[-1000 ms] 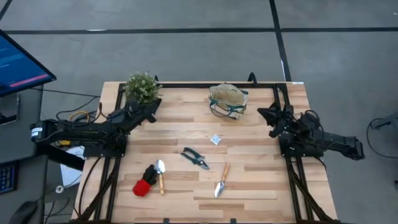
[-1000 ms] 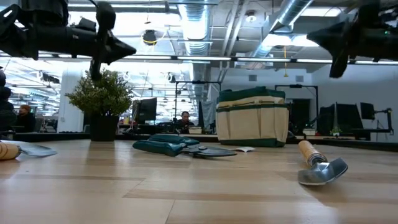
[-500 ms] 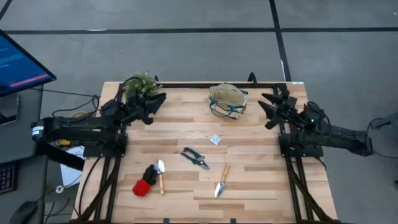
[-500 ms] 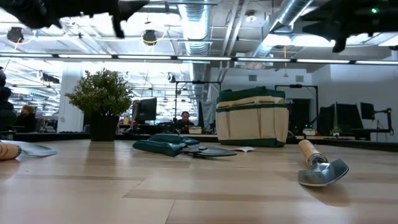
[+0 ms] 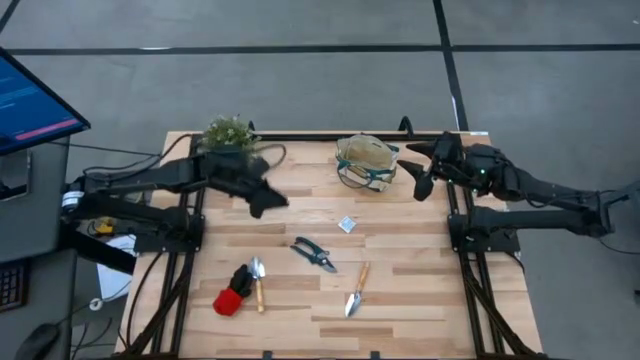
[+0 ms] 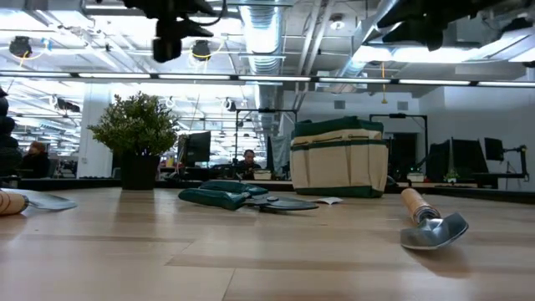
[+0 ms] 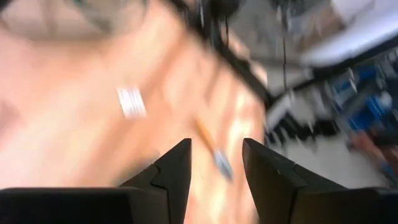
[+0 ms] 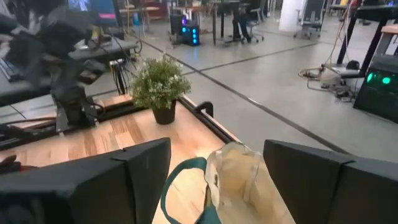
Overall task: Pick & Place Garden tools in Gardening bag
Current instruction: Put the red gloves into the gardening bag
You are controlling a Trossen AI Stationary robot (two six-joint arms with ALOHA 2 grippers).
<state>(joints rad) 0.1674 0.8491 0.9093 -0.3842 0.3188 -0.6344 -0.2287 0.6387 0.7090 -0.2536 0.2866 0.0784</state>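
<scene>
Wooden table (image 5: 420,290): 4 garden tools (image 5: 314,253); 1 gardening bag (image 5: 366,160) | left gripper (image 5: 268,203), right gripper (image 5: 418,181): both agape, empty

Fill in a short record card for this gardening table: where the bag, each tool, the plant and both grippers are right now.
bag: far edge of table, upright, open top
shears: flat at table centre
narrow tool: near edge, right of shears
trowel: near left, beside red-and-black item
packet: between bag and shears
plant: far left corner
left gripper: open, raised over table, left of packet
right gripper: open, raised just right of bag
tools in bag: none visible
</scene>
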